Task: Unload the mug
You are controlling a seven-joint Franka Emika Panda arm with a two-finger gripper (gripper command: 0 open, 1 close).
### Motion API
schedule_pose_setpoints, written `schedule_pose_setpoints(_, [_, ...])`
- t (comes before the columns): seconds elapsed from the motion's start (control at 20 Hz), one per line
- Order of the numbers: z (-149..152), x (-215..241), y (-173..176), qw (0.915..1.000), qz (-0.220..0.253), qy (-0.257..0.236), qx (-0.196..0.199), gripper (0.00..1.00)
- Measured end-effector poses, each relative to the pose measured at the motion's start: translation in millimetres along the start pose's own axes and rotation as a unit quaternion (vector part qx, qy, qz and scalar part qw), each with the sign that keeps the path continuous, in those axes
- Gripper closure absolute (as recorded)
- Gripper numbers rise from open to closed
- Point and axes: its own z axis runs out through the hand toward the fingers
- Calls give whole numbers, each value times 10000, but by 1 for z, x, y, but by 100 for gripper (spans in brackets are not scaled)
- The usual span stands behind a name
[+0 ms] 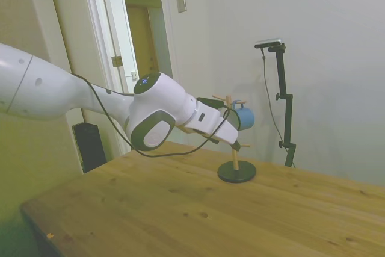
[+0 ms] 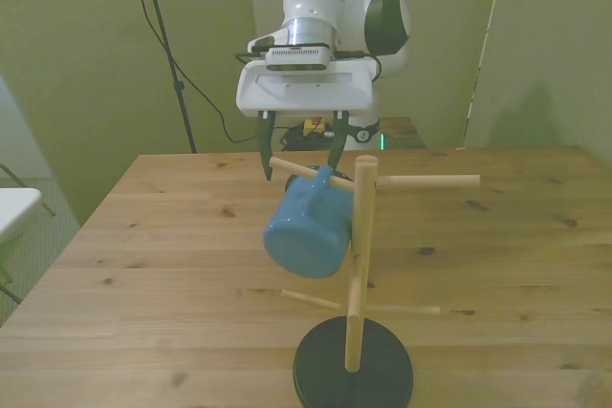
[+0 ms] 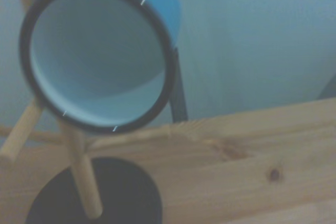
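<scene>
The blue mug (image 2: 308, 229) hangs tilted by its handle from an upper peg of the wooden peg stand (image 2: 360, 265), which has a black round base. Seen from the side, the mug (image 1: 244, 117) is up near the stand's top. My gripper (image 2: 300, 160) is open just behind the mug, one dark finger on either side of its rim end and the peg, not closed on anything. The wrist view looks straight into the mug's (image 3: 97, 51) pale inside, ringed by its dark rim. From the side, the gripper (image 1: 234, 140) is right beside the stand.
The stand's black base (image 1: 236, 171) sits on the wooden table (image 2: 172, 265). Further pegs stick out to the front view's right (image 2: 426, 180) and lower down (image 2: 402, 309). A wall and a doorway lie beyond the table.
</scene>
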Motion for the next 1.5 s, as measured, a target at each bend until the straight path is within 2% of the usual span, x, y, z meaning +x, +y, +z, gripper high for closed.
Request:
schedule_pose_setpoints(0.15, [8,17,-10,9994,3,350,61,0])
schedule_pose_setpoints(0.35, [24,29,-29,9985,-11,552,30,0])
schedule_pose_setpoints(0.7, [38,23,-72,9990,-129,431,-79,0])
schedule_pose_setpoints(1.05, [59,27,-89,9989,-95,392,-252,0])
schedule_pose_setpoints(1.1, [63,29,-90,9988,-85,396,-284,100])
schedule_pose_setpoints(1.5, [74,36,-97,9985,-99,407,-354,100])
